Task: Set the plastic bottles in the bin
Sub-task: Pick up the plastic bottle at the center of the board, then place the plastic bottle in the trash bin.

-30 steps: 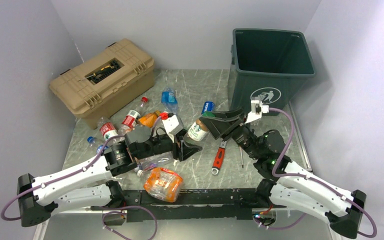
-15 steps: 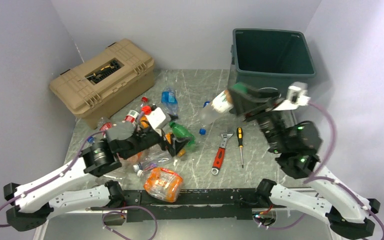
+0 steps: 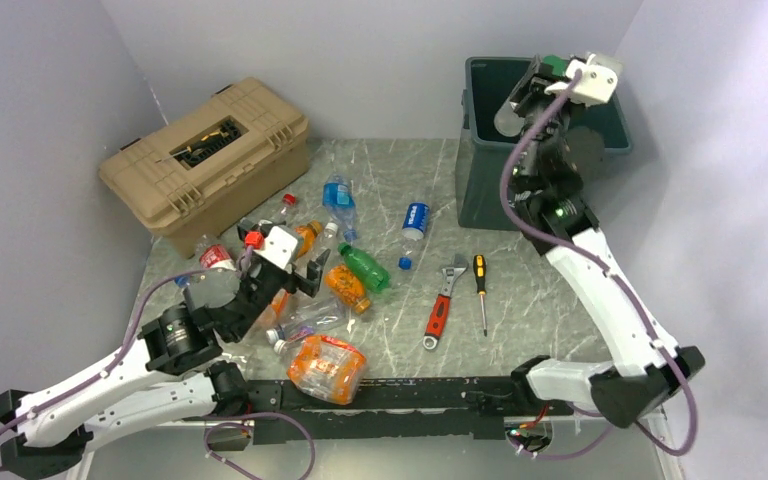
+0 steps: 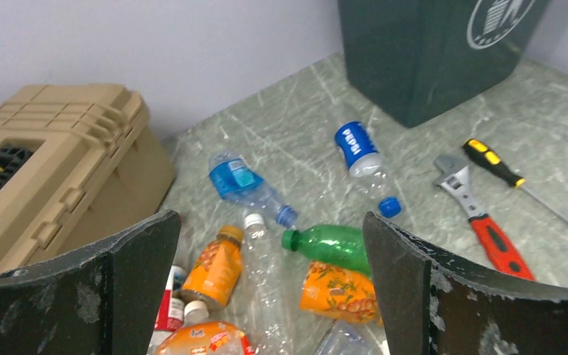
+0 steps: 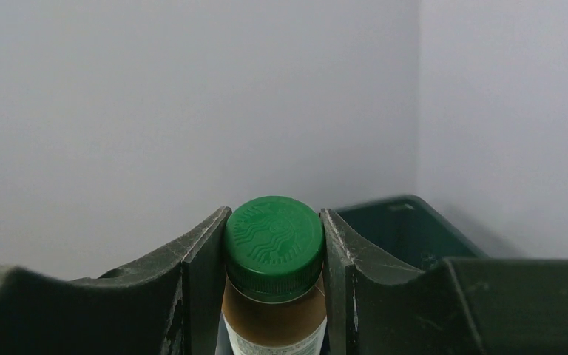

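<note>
My right gripper [image 3: 545, 75] is raised over the rim of the dark green bin [image 3: 480, 175], shut on a brown bottle with a green cap [image 5: 274, 248]; the bin's inside [image 5: 407, 222] shows behind its fingers. My left gripper [image 4: 270, 229] hangs open and empty above a cluster of plastic bottles. Under it lie a green bottle [image 4: 336, 244], an orange bottle [image 4: 218, 270], a crushed orange one [image 4: 336, 292] and a clear one [image 4: 262, 259]. Farther off are two blue-labelled bottles [image 4: 240, 181] [image 4: 359, 148]. A big crushed orange bottle [image 3: 325, 367] lies near the front edge.
A tan toolbox [image 3: 205, 160] stands at the back left. A red-handled wrench [image 3: 438, 310] and a screwdriver [image 3: 480, 290] lie right of the bottles, with a blue-capped bottle nearby. Grey walls close in on three sides.
The right arm has swung up from the table to above the bin with the green-capped bottle. The left gripper has opened and pulled back from the pile.
</note>
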`<action>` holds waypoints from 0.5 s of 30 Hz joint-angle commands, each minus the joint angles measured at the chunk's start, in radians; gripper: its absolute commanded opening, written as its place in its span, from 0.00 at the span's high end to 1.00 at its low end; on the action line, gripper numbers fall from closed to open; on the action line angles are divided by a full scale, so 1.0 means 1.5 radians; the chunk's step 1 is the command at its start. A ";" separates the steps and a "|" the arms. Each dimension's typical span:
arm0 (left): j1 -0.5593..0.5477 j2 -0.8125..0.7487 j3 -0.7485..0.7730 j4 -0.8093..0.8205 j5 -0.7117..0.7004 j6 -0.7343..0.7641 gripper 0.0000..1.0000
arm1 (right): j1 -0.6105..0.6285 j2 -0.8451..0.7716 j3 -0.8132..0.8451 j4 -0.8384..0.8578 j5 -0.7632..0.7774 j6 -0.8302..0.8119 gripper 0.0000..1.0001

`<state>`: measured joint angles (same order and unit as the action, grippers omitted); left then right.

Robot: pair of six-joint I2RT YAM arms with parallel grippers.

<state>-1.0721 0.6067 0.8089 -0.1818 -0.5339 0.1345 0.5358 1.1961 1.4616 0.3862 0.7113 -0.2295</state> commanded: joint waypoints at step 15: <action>0.054 0.105 0.054 -0.091 -0.065 -0.060 0.01 | -0.402 0.260 0.176 -0.325 -0.150 0.359 1.00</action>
<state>-1.0084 0.6922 0.8131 -0.2501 -0.6266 0.0902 -0.0223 1.5478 1.6836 0.0128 0.5777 0.1722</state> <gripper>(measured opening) 0.995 0.474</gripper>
